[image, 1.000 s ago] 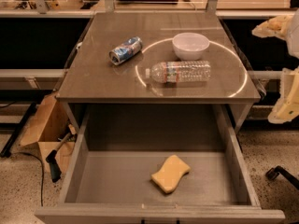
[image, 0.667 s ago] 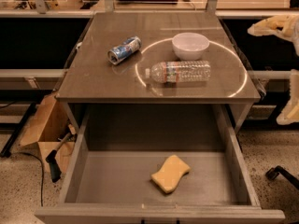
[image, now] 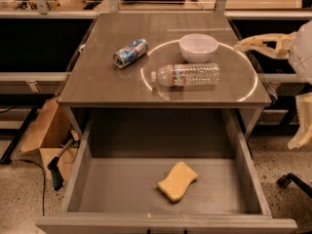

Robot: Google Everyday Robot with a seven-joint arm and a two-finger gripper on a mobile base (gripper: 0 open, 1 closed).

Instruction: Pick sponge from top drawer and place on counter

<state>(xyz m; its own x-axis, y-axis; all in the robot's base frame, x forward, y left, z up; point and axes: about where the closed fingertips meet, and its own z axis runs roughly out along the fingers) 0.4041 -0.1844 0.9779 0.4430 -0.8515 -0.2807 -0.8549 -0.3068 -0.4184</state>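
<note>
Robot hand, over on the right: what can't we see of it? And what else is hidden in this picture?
1. Hand, camera view, right of the counter: partly cut off by the picture's right edge.
2. Sponge in the top drawer: underside hidden, because it lies flat on the drawer bottom.
3. Can on the counter: label too blurred to read.

the sponge (image: 178, 181) sits in the top drawer (image: 122, 189), right of center; can (image: 130, 52), bowl (image: 198, 47), bottle (image: 187, 75) on the counter (image: 97, 82) behind; gripper (image: 265, 43) off its right edge
</note>
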